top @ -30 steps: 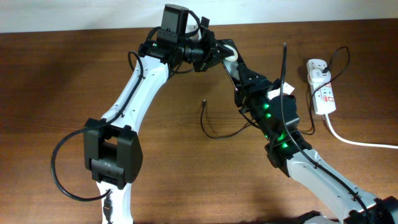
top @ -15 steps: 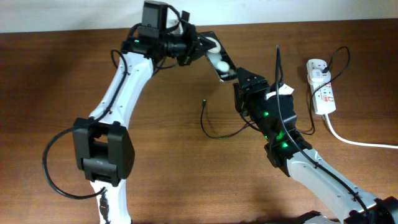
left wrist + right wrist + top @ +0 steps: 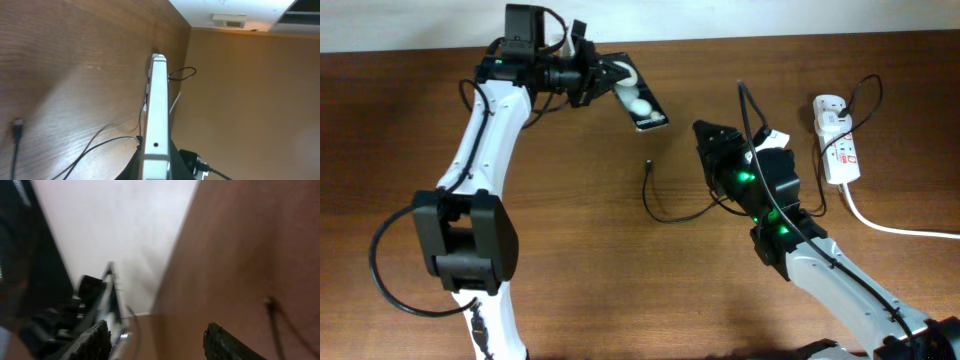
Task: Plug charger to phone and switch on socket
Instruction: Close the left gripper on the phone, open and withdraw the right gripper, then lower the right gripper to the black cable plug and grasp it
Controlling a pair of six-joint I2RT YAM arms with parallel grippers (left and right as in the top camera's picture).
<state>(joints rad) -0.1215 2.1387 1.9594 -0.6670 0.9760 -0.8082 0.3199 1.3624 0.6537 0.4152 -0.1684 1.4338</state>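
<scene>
Plugging not yet begun, the left hand (image 3: 616,82) clenched the phone (image 3: 645,108) aloft toward 12 o'clock while the released right hand (image 3: 705,132) hovered empty, likely next to pinch the tip of the charger (image 3: 648,169) lying mid-desk (image 3: 590,270), the socket (image 3: 837,140) at 2 o'clock.

Overhead top-down; left wrist close along phone (image 3: 642,103) (image 3: 156,125)

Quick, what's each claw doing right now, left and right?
Left claw: closed, holding the phone.
Right claw: open, holding nothing.
</scene>
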